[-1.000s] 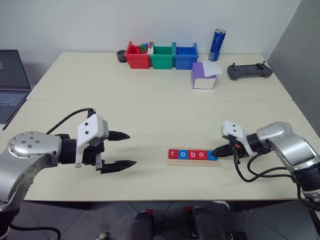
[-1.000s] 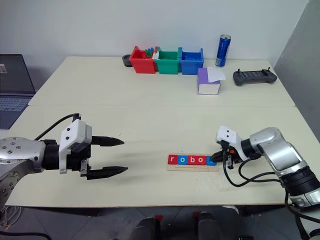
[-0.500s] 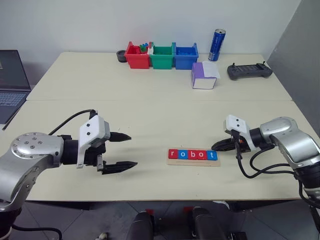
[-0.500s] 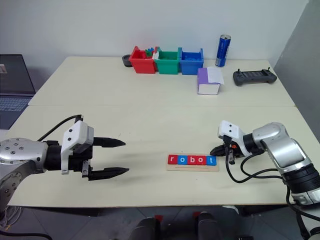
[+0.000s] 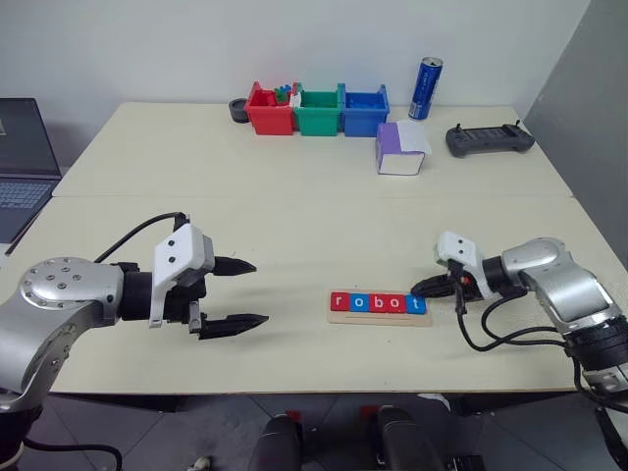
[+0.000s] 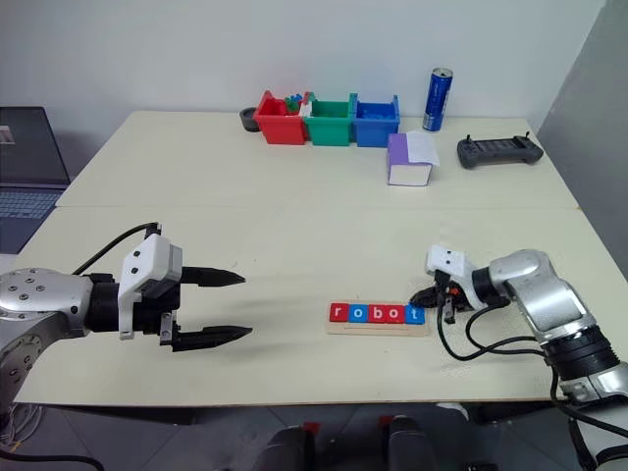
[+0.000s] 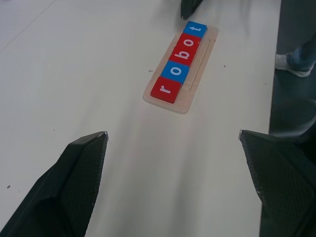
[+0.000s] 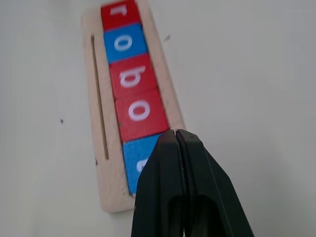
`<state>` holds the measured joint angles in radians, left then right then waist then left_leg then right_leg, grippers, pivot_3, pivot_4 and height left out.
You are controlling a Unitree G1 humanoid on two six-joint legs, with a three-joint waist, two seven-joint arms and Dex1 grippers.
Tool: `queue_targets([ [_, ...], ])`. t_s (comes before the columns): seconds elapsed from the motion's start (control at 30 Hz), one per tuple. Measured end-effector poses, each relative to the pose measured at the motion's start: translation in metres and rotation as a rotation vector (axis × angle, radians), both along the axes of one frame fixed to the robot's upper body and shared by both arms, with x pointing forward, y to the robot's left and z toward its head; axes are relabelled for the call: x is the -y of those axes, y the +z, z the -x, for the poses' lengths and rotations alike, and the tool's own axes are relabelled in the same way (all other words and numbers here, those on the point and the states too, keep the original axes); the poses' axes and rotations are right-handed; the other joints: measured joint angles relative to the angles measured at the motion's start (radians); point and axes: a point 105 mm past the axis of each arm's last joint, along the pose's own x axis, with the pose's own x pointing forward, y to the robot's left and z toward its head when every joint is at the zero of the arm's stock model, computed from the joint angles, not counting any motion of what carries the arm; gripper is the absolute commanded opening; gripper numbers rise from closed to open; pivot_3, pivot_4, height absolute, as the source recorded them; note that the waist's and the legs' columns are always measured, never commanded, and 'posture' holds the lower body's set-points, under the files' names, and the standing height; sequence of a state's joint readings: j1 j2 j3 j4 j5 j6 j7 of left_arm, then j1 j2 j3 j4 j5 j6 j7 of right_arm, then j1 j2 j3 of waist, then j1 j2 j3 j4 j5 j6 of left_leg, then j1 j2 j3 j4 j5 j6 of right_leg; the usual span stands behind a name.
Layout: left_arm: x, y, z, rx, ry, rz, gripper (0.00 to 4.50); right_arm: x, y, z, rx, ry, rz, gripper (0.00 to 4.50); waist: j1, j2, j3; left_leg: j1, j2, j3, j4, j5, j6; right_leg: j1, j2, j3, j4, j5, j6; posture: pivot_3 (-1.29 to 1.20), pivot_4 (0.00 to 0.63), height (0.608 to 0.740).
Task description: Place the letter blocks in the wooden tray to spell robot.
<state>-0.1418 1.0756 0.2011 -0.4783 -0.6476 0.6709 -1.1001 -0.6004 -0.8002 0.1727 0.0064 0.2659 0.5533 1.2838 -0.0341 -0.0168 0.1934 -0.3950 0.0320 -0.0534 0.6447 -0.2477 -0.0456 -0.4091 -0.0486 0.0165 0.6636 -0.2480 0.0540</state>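
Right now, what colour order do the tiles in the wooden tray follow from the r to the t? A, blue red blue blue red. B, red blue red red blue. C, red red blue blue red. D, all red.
B: in the left wrist view the letter blocks in the wooden tray run red r, blue o, red b, red o, blue t.

table (image 5: 294,206): pale cream top, seam across the middle
near edge: wooden tray (image 5: 381,317)
far side: red, green, blue bins (image 5: 318,109), blue can (image 5: 426,88), purple-and-white box (image 5: 399,148), black controller (image 5: 490,139)
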Motion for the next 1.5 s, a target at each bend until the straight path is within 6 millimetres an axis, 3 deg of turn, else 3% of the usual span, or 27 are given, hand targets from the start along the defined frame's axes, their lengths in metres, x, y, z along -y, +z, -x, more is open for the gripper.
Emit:
queue_targets([
  [0.03, 0.000, 0.000, 0.000, 0.001, 0.000, 0.001, 4.50, 0.003, 0.023, 0.000, 0.056, -0.001, -0.023, 0.05, 0.002, 0.000, 0.000, 0.000, 0.000, 0.000, 0.000, 0.000, 0.000, 0.000, 0.000, 0.000, 0.000, 0.000, 0.000, 0.00, 0.150, 0.740],
  [0.13, -0.001, 0.001, 0.000, 0.001, 0.005, 0.002, 4.50, 0.022, 0.044, 0.005, 0.107, -0.044, 0.001, 0.05, 0.006, -0.001, -0.001, -0.001, 0.000, -0.001, 0.000, 0.000, 0.000, 0.000, 0.000, -0.001, -0.002, 0.000, 0.000, 0.00, 0.150, 0.740],
  [0.23, -0.005, 0.003, 0.000, 0.006, 0.022, 0.010, 4.50, 0.045, 0.033, 0.015, 0.050, -0.095, 0.042, 0.05, 0.010, -0.002, -0.001, -0.002, 0.000, 0.000, 0.000, 0.000, 0.000, 0.000, -0.001, -0.001, -0.003, 0.000, -0.001, 0.00, 0.150, 0.740],
  [0.33, -0.013, 0.007, 0.003, 0.003, 0.055, 0.032, 4.50, 0.065, 0.026, 0.028, -0.030, -0.138, 0.035, 0.56, 0.006, -0.001, -0.001, -0.002, 0.000, 0.001, 0.000, 0.000, 0.000, 0.000, -0.001, 0.000, -0.003, 0.000, -0.001, 0.00, 0.150, 0.740],
  [0.5, -0.020, 0.022, 0.003, 0.020, 0.078, 0.109, 4.50, 0.086, 0.054, 0.039, -0.028, -0.181, -0.055, 2.18, -0.001, -0.001, 0.000, 0.001, 0.000, 0.001, 0.000, 0.000, 0.000, 0.000, 0.000, 0.000, -0.001, -0.001, 0.001, 0.00, 0.150, 0.740],
  [0.73, -0.022, 0.021, 0.002, -0.012, 0.102, 0.186, 4.50, 0.100, 0.041, 0.045, -0.090, -0.181, -0.091, 4.49, 0.001, -0.001, 0.000, 0.002, 0.000, 0.001, 0.000, 0.000, 0.000, 0.002, 0.000, 0.000, -0.001, -0.001, 0.001, 0.00, 0.150, 0.740],
  [1.07, -0.031, 0.010, 0.010, -0.062, 0.153, 0.194, 4.50, 0.117, 0.025, 0.060, -0.062, -0.206, -0.086, 4.49, 0.003, -0.001, 0.000, 0.002, 0.000, 0.002, 0.000, 0.000, 0.000, 0.002, -0.001, 0.000, -0.001, -0.001, 0.001, 0.00, 0.150, 0.740],
  [1.3, -0.032, 0.005, 0.011, -0.077, 0.166, 0.210, 4.50, 0.117, 0.026, 0.057, 0.064, -0.163, -0.097, 4.49, 0.002, -0.001, -0.001, 0.003, 0.000, 0.002, 0.000, 0.000, 0.000, 0.003, 0.000, 0.001, -0.001, 0.000, 0.001, 0.00, 0.150, 0.740],
  [1.5, -0.031, 0.003, 0.012, -0.083, 0.164, 0.208, 4.50, 0.118, 0.027, 0.057, -0.001, -0.192, -0.109, 4.49, 0.002, -0.001, 0.000, 0.002, 0.000, 0.002, 0.000, 0.000, 0.000, 0.003, -0.001, 0.000, -0.001, -0.001, 0.001, 0.00, 0.150, 0.740],
])
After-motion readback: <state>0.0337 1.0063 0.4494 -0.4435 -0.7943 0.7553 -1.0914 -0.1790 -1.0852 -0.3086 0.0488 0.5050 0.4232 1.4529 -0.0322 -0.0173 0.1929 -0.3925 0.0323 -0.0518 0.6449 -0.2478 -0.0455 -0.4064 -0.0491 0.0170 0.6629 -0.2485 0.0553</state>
